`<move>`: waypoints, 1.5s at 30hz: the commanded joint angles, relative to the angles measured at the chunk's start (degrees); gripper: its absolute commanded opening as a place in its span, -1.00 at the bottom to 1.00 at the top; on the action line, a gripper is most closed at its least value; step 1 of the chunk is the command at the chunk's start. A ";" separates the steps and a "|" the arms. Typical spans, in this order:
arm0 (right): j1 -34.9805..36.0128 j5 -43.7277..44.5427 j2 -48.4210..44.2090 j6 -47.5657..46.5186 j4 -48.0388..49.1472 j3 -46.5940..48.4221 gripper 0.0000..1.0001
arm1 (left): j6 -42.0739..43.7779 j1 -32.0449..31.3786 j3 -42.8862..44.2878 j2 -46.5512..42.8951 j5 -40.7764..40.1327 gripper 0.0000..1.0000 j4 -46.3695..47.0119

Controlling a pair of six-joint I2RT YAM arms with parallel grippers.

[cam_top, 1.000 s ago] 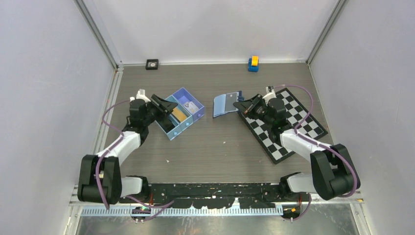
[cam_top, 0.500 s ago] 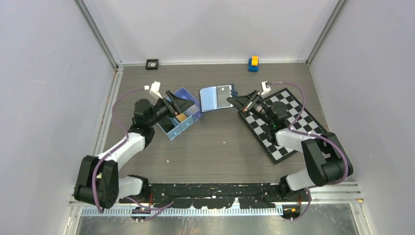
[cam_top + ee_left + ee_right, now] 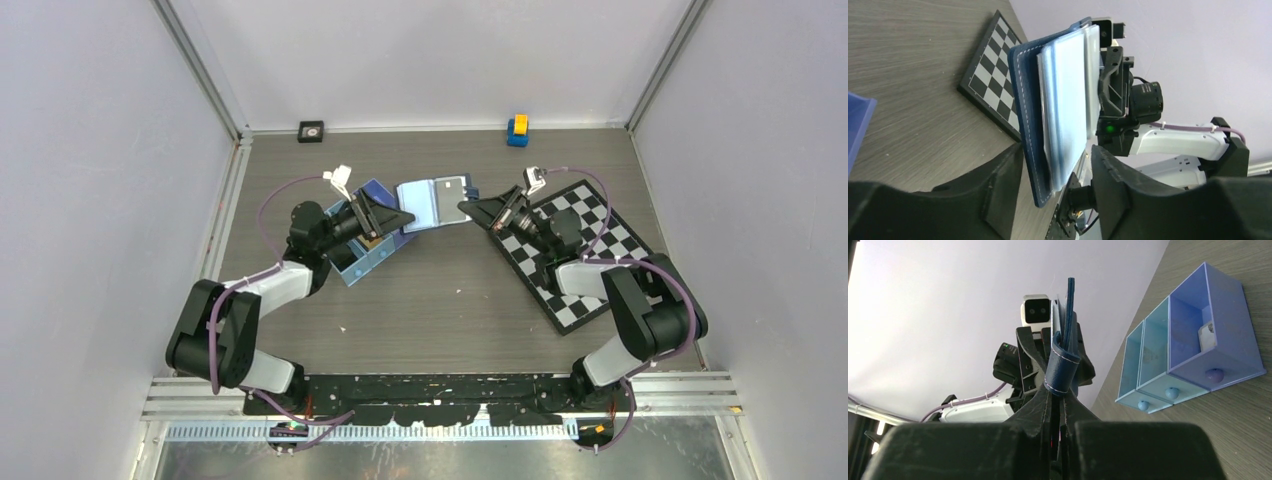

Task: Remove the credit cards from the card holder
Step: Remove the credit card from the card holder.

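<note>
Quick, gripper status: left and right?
Left gripper: open, jaws either side of the free edge of the card holder, not clamped.
Right gripper: shut on the card holder.

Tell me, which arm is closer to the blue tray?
Left. The left fingers stick out just above the tray's right end. The right fingers are farther right, beyond the card holder they pinch, by the checkerboard's corner.

Left gripper is black, forearm white, cable purple.
</note>
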 commanded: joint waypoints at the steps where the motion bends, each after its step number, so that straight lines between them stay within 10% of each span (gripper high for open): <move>1: 1.51 -0.79 0.84 -1.22 1.83 2.63 -0.99 | -1.49 -0.04 2.32 0.62 2.51 -0.05 7.49; 9: 6.20 3.14 -3.55 -16.39 -23.20 6.84 -0.99 | -0.09 -0.04 3.03 1.44 2.07 -0.97 3.62; 13: 8.79 6.48 -6.75 -23.43 -34.51 8.90 -0.87 | 5.55 -0.04 4.91 0.35 -0.09 -1.00 -8.35; 20: 10.00 9.50 -9.62 -26.52 -37.00 8.36 -0.02 | 10.90 0.12 5.77 -2.92 -5.73 -1.00 -20.69; 45: 10.00 13.68 -11.30 -29.50 -43.66 9.29 -0.73 | 10.77 0.34 5.44 -3.95 -4.37 -1.00 -18.76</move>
